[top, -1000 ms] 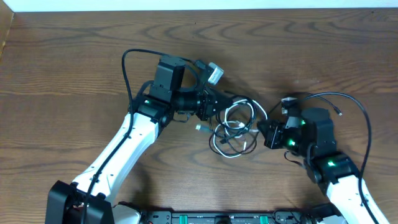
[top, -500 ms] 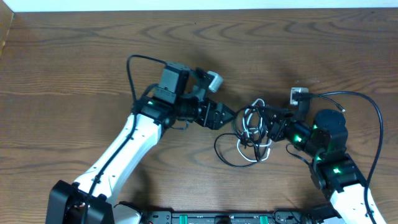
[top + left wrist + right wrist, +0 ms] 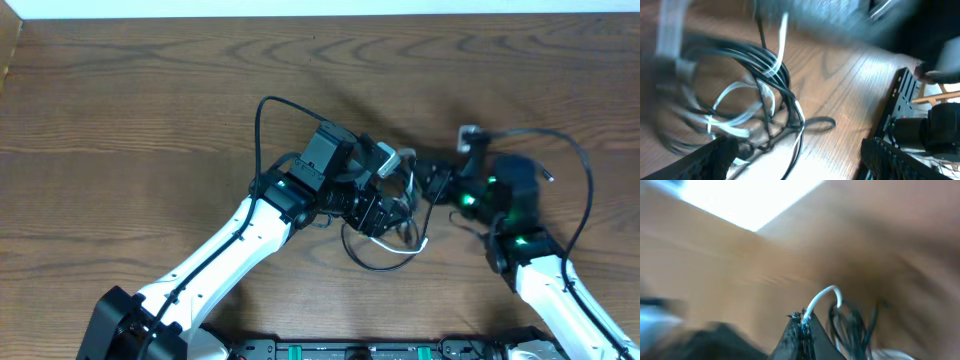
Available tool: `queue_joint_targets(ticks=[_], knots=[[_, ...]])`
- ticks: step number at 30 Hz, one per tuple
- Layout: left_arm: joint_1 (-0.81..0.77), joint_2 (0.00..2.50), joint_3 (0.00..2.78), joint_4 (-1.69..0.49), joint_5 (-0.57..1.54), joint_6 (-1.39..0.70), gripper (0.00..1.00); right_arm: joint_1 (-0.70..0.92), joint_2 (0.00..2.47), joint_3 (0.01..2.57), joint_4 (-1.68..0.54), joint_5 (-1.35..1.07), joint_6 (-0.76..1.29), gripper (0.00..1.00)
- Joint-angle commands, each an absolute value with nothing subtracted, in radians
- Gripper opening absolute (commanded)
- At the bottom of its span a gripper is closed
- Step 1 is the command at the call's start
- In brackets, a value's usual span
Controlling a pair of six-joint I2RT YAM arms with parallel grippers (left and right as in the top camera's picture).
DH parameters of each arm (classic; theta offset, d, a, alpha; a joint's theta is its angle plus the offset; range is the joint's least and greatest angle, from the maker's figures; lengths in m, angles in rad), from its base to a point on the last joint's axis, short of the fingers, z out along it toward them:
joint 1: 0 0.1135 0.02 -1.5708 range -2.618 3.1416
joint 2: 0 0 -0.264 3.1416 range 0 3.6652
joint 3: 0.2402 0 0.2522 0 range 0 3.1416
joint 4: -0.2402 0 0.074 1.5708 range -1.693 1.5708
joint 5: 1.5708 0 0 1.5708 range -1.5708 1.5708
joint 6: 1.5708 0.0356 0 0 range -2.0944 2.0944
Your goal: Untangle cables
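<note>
The cables (image 3: 392,240) lie in a tangle of black and white loops mid-table. My left gripper (image 3: 392,207) hangs open over the tangle. In the left wrist view its gripper (image 3: 801,161) has wide-apart fingertips (image 3: 715,156), with the blurred cables (image 3: 765,85) looped between and ahead of them. My right gripper (image 3: 428,182) is at the tangle's upper right edge. In the right wrist view that gripper (image 3: 802,324) is shut on a white cable (image 3: 822,297) that curves up from its tips, and black cables (image 3: 856,320) hang beside it.
Thick black cables of the arms arch over each wrist, the left arm's cable (image 3: 268,110) and the right arm's cable (image 3: 575,160). A black rail (image 3: 360,350) runs along the table's near edge. Bare wooden table (image 3: 120,120) stretches to the left and far side.
My left gripper opened and swung right and nearer, onto the tangle. My right gripper, still shut, moved toward the far side, pulling the cables up with it.
</note>
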State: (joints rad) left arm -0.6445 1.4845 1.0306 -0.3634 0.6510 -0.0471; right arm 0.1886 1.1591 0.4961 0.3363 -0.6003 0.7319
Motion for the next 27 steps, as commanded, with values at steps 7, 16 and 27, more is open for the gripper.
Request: queue_joint_targets(ticks=[7, 16, 27], knots=[[-0.645, 1.495, 1.033, -0.335, 0.634, -0.027, 0.85, 0.240, 1.130, 0.511, -0.019, -0.212, 0.552, 0.01], [-0.648, 1.496, 1.033, -0.327, 0.623, -0.046, 0.84, 0.190, 1.092, 0.530, 0.197, -0.577, 0.675, 0.01], [-0.713, 1.514, 1.033, -0.253, 0.215, -0.148, 0.73, 0.176, 1.092, 0.530, 0.123, -0.536, 0.729, 0.01]])
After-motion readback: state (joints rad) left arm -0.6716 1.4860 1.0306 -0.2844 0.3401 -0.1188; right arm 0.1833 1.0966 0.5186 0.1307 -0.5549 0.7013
